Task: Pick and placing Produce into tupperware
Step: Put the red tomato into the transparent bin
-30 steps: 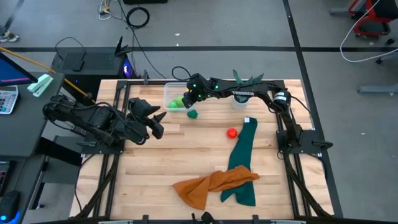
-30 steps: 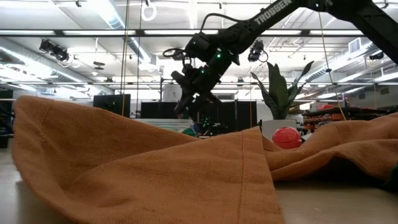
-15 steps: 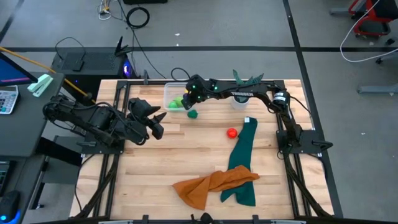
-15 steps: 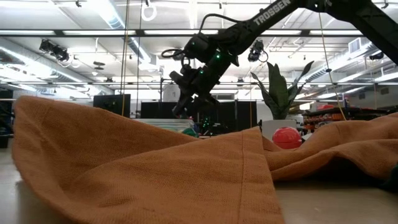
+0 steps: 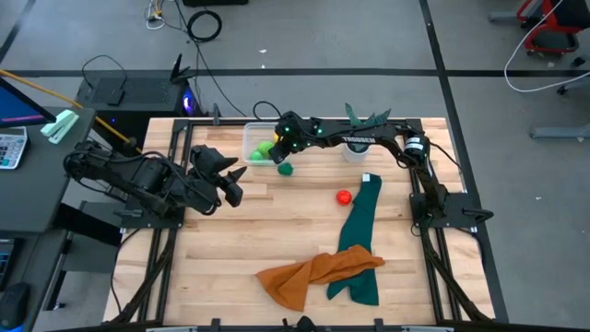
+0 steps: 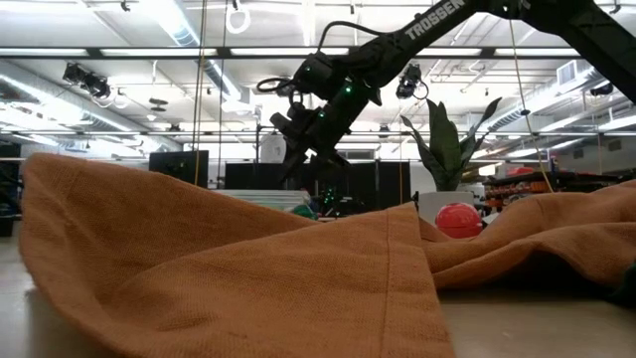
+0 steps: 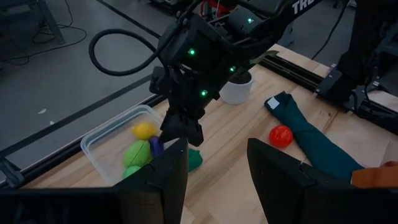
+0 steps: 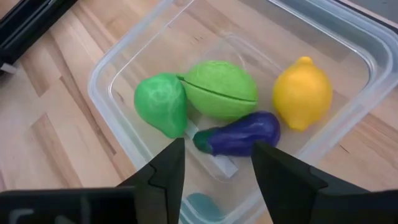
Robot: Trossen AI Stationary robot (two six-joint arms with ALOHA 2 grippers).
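The clear tupperware (image 8: 112, 68) stands at the table's far side, left of centre (image 5: 251, 136). Inside it lie two light green pieces (image 8: 160, 102), a yellow lemon (image 8: 301, 93) and a purple eggplant (image 8: 239, 134). My right gripper (image 8: 214, 168) hangs open just above the container (image 5: 277, 148), its fingers over the eggplant and apart from it. A dark green piece (image 5: 285, 169) rests on the table just near of the container, and a red piece (image 5: 344, 196) lies farther right. My left gripper (image 5: 235, 182) waits open at the table's left, above the wood.
A white pot with a spiky plant (image 5: 354, 146) stands right of the container. A teal cloth (image 5: 359, 231) runs from mid-right toward the near edge, and an orange cloth (image 5: 313, 272) lies bunched at the near edge, filling the low view's foreground (image 6: 248, 268).
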